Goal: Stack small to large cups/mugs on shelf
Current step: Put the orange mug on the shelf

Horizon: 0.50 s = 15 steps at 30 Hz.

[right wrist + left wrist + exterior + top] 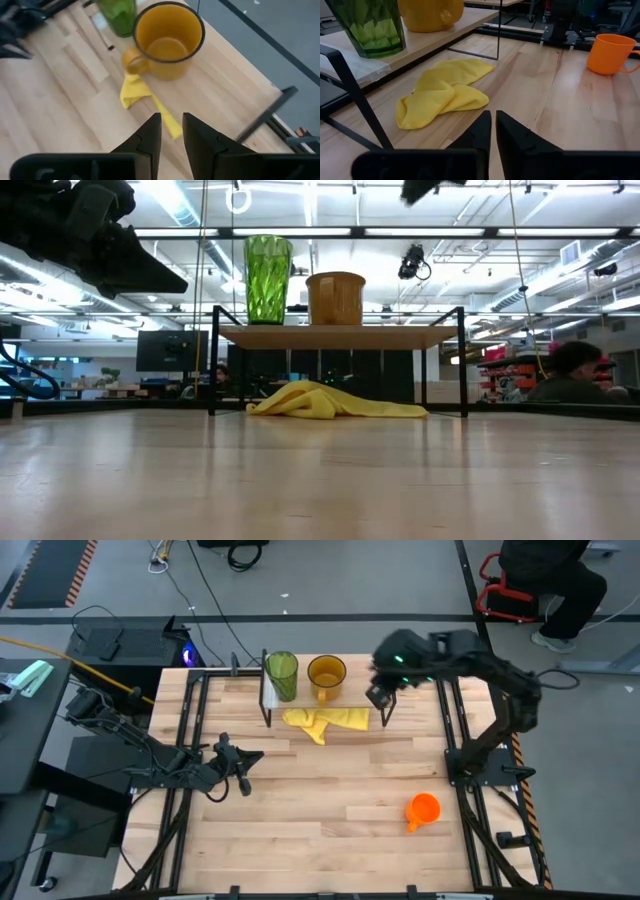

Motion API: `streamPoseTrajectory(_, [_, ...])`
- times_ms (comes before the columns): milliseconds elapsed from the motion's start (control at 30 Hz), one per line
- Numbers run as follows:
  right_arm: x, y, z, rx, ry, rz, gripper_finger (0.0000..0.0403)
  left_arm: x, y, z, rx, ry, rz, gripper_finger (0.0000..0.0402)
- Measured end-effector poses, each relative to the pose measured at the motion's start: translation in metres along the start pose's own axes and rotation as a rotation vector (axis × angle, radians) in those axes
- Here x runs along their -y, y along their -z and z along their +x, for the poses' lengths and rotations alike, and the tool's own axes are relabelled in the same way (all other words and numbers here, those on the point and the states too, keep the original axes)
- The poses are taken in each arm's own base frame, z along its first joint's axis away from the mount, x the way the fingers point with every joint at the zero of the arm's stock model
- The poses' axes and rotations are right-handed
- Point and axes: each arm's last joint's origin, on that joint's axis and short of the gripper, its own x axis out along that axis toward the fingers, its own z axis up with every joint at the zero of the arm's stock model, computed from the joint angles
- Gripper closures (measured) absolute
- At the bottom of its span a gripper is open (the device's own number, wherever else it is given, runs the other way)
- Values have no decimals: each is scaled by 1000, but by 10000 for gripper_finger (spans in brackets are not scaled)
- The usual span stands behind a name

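From above: wooden table (pixel 330 820), shelf (pixel 355 690) at its far edge. On the shelf board, an olive-green tumbler (pixel 281 675) and, just beside it, an amber-yellow mug (pixel 326 673). A yellow cloth (pixel 328 721) lies crumpled on the table under the shelf's front edge. A small orange mug (pixel 423 809) sits on the table near the right side, well apart from the shelf. The right gripper (pixel 380 692) hangs over the shelf's right end, near the amber mug; the left gripper (pixel 245 772) waits low over the table's left half. A seated person (pixel 548 580) shows at the far right, beyond the table.

From table height: the shelf (pixel 340 336) stands on thin black legs, the tumbler (pixel 268 278) and amber mug (pixel 335 298) upright on top, side by side, apart. The cloth (pixel 330 403) lies beneath the board. A dark arm fills the upper left corner.

Left wrist: the left gripper (pixel 493 131) shows its fingers nearly together, a thin slit between, nothing held. Ahead lie the cloth (pixel 442 95), the tumbler (pixel 370 25), the amber mug (pixel 430 12) and, farther off, the orange mug (pixel 611 52).

Right wrist: the right gripper (pixel 171 131) has its fingers set narrowly apart and empty, above the amber mug (pixel 167 40), whose handle points toward the cloth (pixel 145 100). The tumbler (pixel 117 15) stands just beside the mug.
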Motion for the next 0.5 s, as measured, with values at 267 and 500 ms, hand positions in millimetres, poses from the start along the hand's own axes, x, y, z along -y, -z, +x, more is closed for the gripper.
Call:
streamPoseTrajectory(267, [-18,45,-56,84,15,-1,317,0,0,0,0,0,0,378])
streamPoseTrajectory(500, [-36,76,-61,65,-24,-35,317,0,0,0,0,0,0,370])
